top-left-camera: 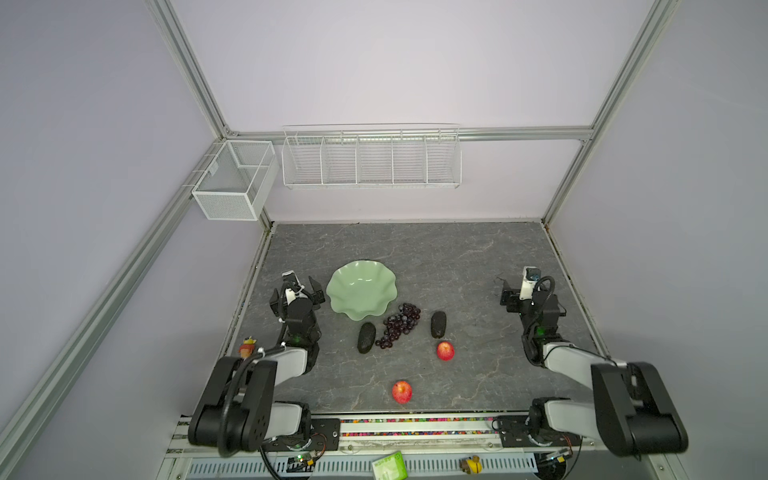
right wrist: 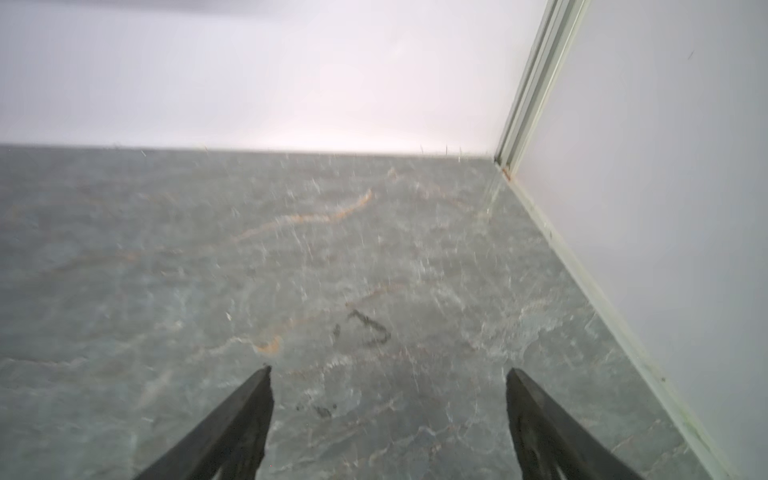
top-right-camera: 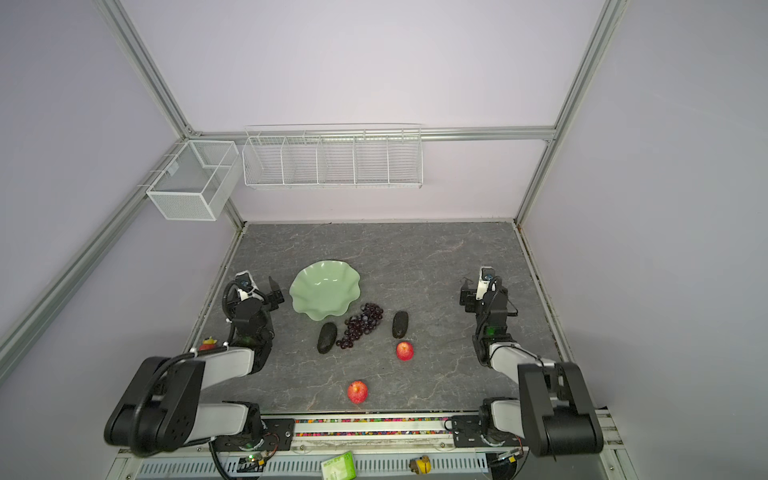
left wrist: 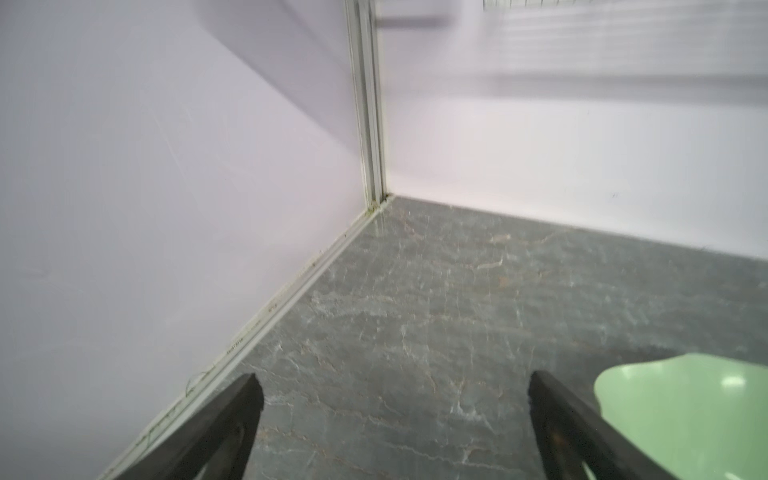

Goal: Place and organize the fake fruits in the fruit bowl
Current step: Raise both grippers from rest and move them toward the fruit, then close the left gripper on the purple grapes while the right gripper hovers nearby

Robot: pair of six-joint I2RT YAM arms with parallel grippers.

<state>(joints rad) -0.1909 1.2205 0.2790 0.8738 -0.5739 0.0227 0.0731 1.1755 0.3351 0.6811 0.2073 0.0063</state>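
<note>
The pale green fruit bowl (top-left-camera: 360,291) (top-right-camera: 325,289) stands empty left of the table's middle. In front of it lie the purple grapes (top-left-camera: 398,326) (top-right-camera: 361,319) between two dark avocados (top-left-camera: 366,337) (top-left-camera: 438,324). One red apple (top-left-camera: 445,350) rests right of them, another (top-left-camera: 402,392) near the front edge. My left gripper (top-left-camera: 294,291) (left wrist: 392,382) hangs open just left of the bowl (left wrist: 685,415), over bare table. My right gripper (top-left-camera: 519,286) (right wrist: 388,370) is open too, far right, holding nothing.
White wire baskets (top-left-camera: 371,160) and a mesh box (top-left-camera: 235,183) hang on the back and left walls. A small yellow-orange toy figure (top-left-camera: 248,347) sits by the left arm. A green packet (top-left-camera: 388,465) and a yellow toy (top-left-camera: 471,463) lie below the front rail.
</note>
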